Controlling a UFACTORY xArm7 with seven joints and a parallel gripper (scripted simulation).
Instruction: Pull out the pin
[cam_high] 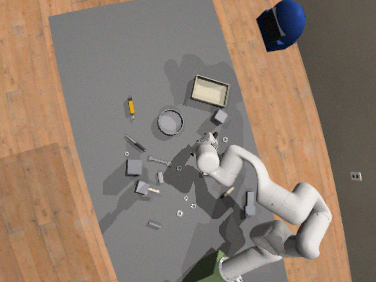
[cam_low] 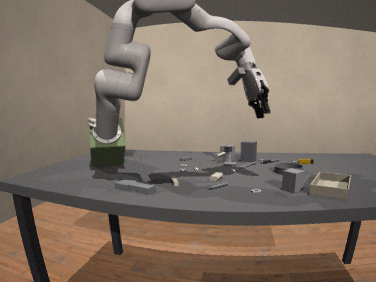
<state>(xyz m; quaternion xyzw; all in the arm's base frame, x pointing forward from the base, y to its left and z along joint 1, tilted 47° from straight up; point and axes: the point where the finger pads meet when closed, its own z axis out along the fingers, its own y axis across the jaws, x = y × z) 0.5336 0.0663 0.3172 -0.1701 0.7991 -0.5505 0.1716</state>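
Observation:
A small grey block (cam_high: 142, 187) stands at the left middle of the table, with a cream pin (cam_high: 154, 190) sticking out of its side. In the side view the block (cam_low: 227, 150) is at the far edge, with the pin (cam_low: 220, 154) pointing left. My gripper (cam_low: 260, 107) hangs high above the table with its fingers pointing down, partly open, and nothing between them. From above, the gripper (cam_high: 213, 136) is over the table's right middle, far from the pin's block.
A taller grey block (cam_high: 134, 166) stands beside the pin's block. Another block (cam_high: 220, 116), a cream tray (cam_high: 210, 91) and a grey ring (cam_high: 170, 122) are at the back. A long block (cam_high: 250, 203), a loose cream peg (cam_high: 229, 191), washers, bolts and a yellow tool (cam_high: 131, 107) lie scattered.

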